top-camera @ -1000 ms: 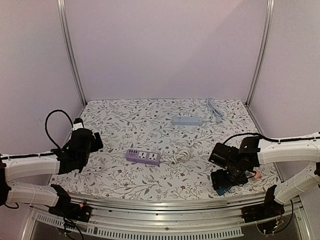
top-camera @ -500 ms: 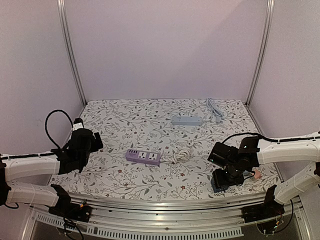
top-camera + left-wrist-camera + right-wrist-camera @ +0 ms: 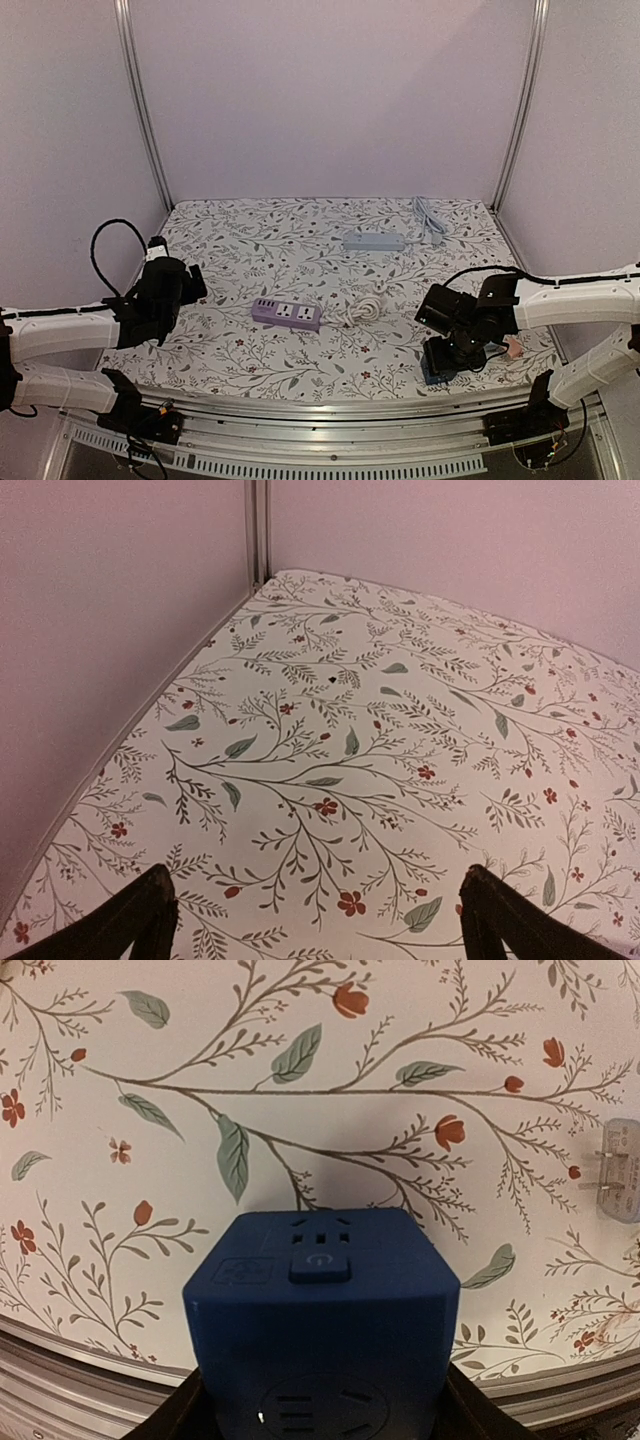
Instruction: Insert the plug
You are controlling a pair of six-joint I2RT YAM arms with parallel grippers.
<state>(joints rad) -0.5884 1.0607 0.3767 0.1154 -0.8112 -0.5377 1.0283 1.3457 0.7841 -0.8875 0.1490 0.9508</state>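
Right wrist view cuts off my right gripper (image 3: pixel 322 1412): only dark finger bases show, pressed to both flanks of the blue socket cube (image 3: pixel 320 1300), which I am gripping. The plug (image 3: pixel 613 1170) lies half out of frame at the right edge, prongs just visible, on the floral tablecloth (image 3: pixel 250 250). My left gripper (image 3: pixel 315 920) hangs spread wide over bare cloth near the corner. Pale lilac walls (image 3: pixel 330 100) close in the table. A purple power strip (image 3: pixel 286 314) lies mid-table beside a coiled white cord (image 3: pixel 365 307).
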